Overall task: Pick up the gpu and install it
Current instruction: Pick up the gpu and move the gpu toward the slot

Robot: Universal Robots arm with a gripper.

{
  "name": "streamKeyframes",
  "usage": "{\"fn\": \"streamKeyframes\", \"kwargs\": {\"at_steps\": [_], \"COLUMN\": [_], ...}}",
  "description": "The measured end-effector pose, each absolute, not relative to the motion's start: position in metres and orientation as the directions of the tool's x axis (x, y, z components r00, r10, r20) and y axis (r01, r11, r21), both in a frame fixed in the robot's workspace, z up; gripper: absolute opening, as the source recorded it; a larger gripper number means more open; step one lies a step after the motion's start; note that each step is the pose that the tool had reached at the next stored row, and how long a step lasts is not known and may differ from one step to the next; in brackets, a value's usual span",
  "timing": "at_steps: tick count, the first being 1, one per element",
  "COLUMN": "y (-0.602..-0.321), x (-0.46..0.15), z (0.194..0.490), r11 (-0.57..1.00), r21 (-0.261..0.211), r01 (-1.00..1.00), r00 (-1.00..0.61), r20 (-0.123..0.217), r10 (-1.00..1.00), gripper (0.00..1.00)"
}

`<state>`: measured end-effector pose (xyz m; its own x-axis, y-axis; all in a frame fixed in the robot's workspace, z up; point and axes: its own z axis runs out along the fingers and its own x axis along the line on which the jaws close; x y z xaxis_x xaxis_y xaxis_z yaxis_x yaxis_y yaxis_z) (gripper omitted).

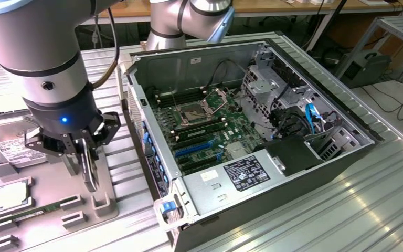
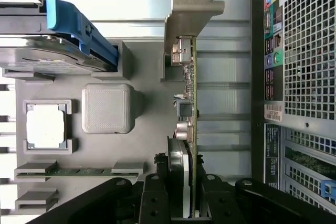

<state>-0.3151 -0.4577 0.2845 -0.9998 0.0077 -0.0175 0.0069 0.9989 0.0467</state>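
Gripper [image 1: 81, 163]: fingers clamped on the two flat faces of the gpu; it hangs over the near half of the parts tray.
Gpu [image 2: 192, 103]: held in the fingers, standing on edge, so both views see it edge-on as a thin strip.
Gpu, long axis: runs roughly along the 12-to-6 o'clock line of the exterior view.
Bracket [image 2: 191, 9]: silver, at the end of the card away from the fingers.
Gpu, seating: whether its lower edge rests in the tray's holder or hangs just free of it cannot be told.
Parts tray [image 1: 54, 197]: grey, directly under the gripper and just beside the case's rear panel.
Tray, contents: hard drive [image 1: 12, 149] at 9 o'clock from the gripper; processor chip [image 1: 12, 195] in a square pocket at 8 o'clock; memory stick [image 1: 30, 214] in its slotted rests at 7 o'clock.
Computer case [image 1: 180, 63]: at 3 o'clock from the gripper, lying on its side with the side panel off and the opening upward.
Case, contents: motherboard [image 1: 209, 134] on the floor of the case, processor socket and seated memory near its middle, power supply [image 1: 240, 176] toward 5 o'clock.
Expansion slots [image 1: 194, 149]: blue, at 3 o'clock from the gripper just inside the rear wall; they run about 8-to-2 o'clock and look unoccupied.
Governing relation: card and slots are apart, separated by the case's rear wall, and their long axes do not line up.
Task state: judged as the card gripped but not installed.
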Motion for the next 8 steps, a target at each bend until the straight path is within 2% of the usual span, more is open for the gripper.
{"fn": "streamKeyframes", "kwargs": {"at_steps": [8], "y": [-0.458], "x": [-0.315], "z": [0.297], "r11": [0.999], "r21": [0.048], "r01": [0.007], "r00": [-1.0], "r20": [-0.017], "r10": [0.008], "gripper": [0.28]}}
